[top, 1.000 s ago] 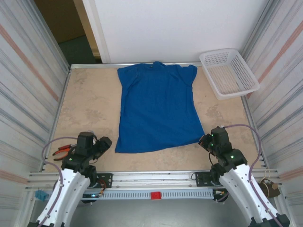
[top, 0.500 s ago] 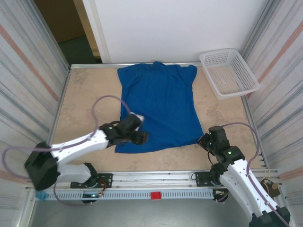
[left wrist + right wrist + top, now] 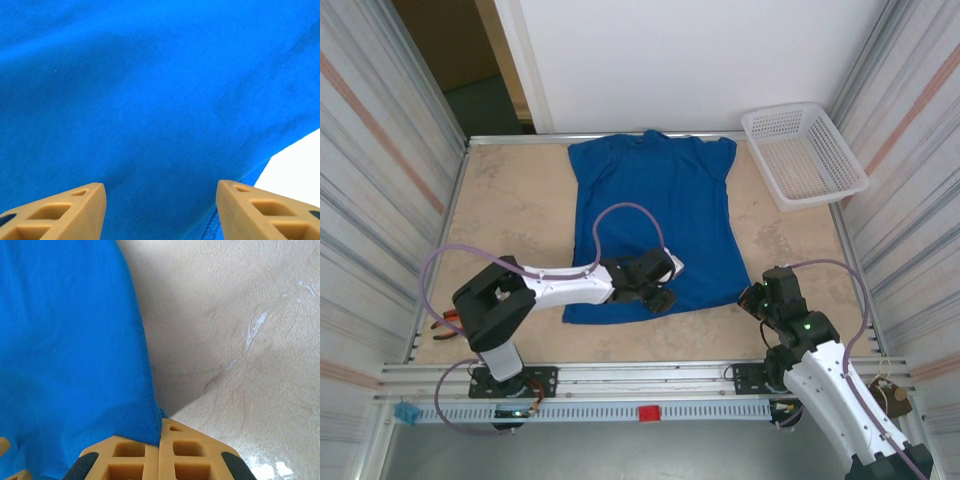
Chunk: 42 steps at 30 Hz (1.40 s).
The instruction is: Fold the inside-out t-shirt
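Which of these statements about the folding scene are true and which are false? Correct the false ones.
1. The t-shirt lies spread flat on the table. True.
2. The basket holds a garment. False: it is empty.
3. The left end effector is open over the blue cloth. True.
4. The right end effector is at the shirt's collar. False: it is at the near right corner of the hem.

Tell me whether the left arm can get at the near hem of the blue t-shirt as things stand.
Probably yes. The left gripper hangs open just above the t-shirt close to its near hem, fingers spread over bare cloth, with nothing lying between them and the hem.
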Motion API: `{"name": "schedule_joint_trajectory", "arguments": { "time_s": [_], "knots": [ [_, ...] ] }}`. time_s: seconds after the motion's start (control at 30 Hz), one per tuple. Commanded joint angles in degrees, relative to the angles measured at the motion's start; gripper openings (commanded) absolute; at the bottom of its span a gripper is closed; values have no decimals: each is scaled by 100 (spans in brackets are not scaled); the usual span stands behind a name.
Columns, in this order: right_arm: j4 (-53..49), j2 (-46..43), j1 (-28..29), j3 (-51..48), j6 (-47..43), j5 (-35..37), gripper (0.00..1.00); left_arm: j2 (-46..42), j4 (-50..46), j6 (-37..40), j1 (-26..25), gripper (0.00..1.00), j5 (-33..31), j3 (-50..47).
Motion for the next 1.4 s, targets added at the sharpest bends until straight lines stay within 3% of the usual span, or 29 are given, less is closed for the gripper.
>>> {"name": "schedule_joint_trajectory", "arguments": {
  "time_s": [0.0, 0.1, 0.5, 0.8, 0.97, 1.1, 1.27, 1.37],
  "knots": [
    [-78, -30, 53, 114, -118, 35, 0, 104, 244, 110, -9, 53, 154, 59],
    [-47, 4, 52, 123, -131, 18, 0, 122, 354, 78, -9, 50, 248, -58],
    [28, 150, 49, 156, -162, -18, 0, -11, 764, -149, -18, 54, 542, -545],
    [52, 216, 52, 173, -175, -10, 0, -503, 998, -382, -142, 65, 481, -957],
    [98, 265, 53, 173, -184, -22, 0, -381, 1060, -409, -150, 62, 423, -984],
    [129, 308, 49, 180, -184, -44, 0, -162, 1139, -378, -149, 52, 400, -870],
    [94, 317, 51, 209, -184, -44, 0, -49, 1123, -328, -149, 0, 335, -716],
    [85, 332, 56, 239, -202, -61, 1, -284, 931, -297, -145, 0, 306, -632]
  ]
}}
